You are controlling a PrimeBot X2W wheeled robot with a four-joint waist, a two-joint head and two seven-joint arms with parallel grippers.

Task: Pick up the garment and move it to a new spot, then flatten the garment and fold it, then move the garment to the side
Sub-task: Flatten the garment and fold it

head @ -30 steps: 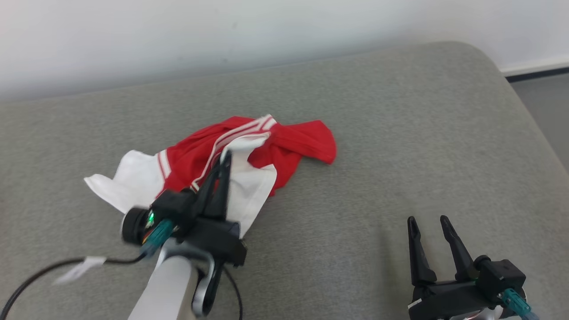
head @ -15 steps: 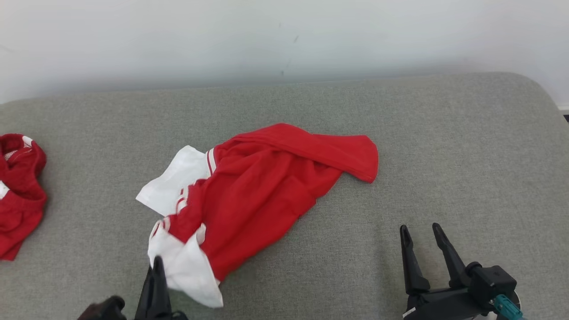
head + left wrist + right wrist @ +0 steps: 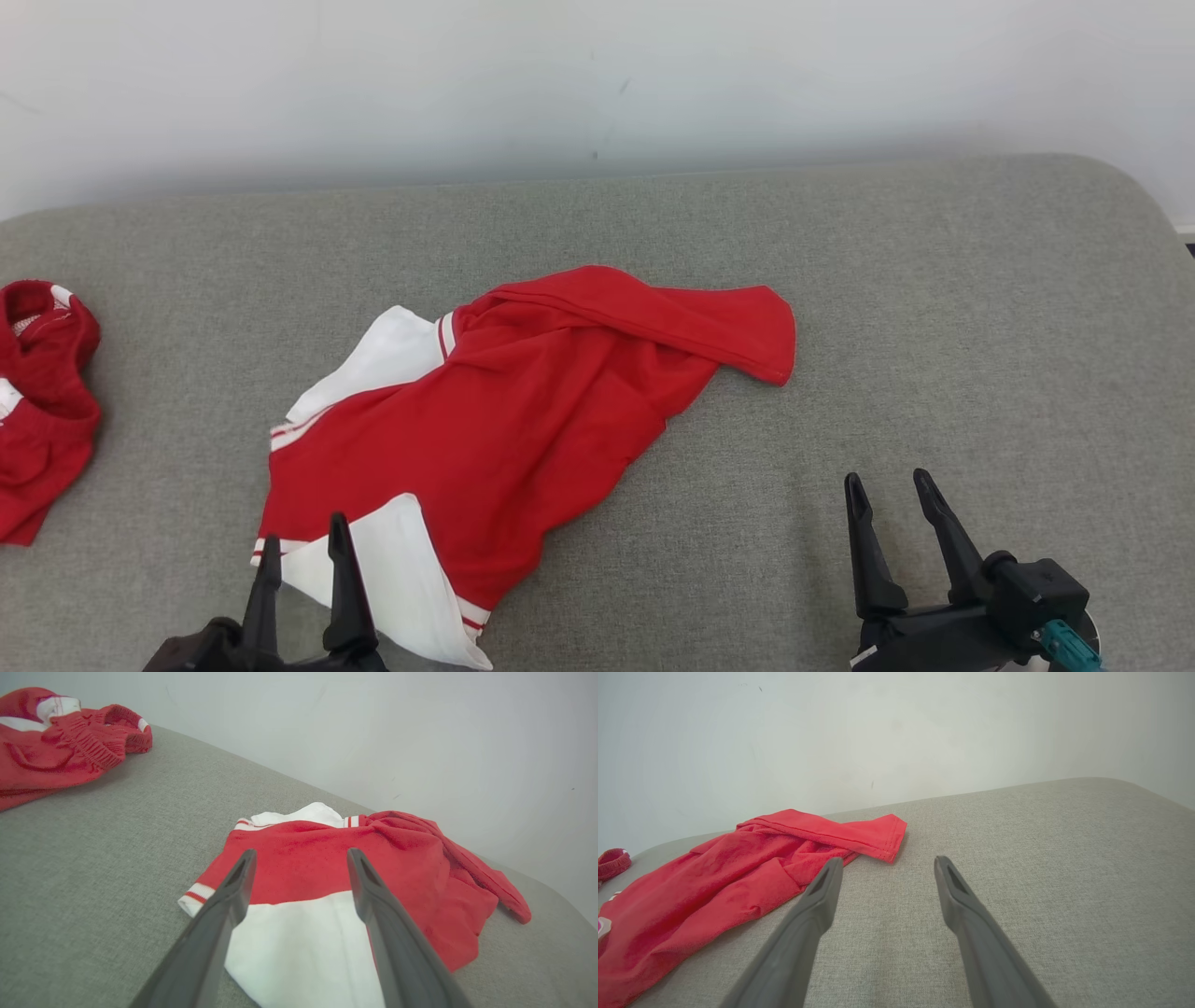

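Red-and-white garment [image 3: 523, 420] lies rumpled, centre-left of the head view, on the grey cushion [image 3: 980, 308], with its red flap [image 3: 709, 327] doubled over at upper right. Left gripper [image 3: 303, 530], lower left, is wide and empty at the white hem [image 3: 411, 569]. Right gripper [image 3: 887, 476], lower right, is also wide and empty, well apart from the cloth. Flattening looks next: pinch hem and flap, then draw them outward evenly, keeping low.
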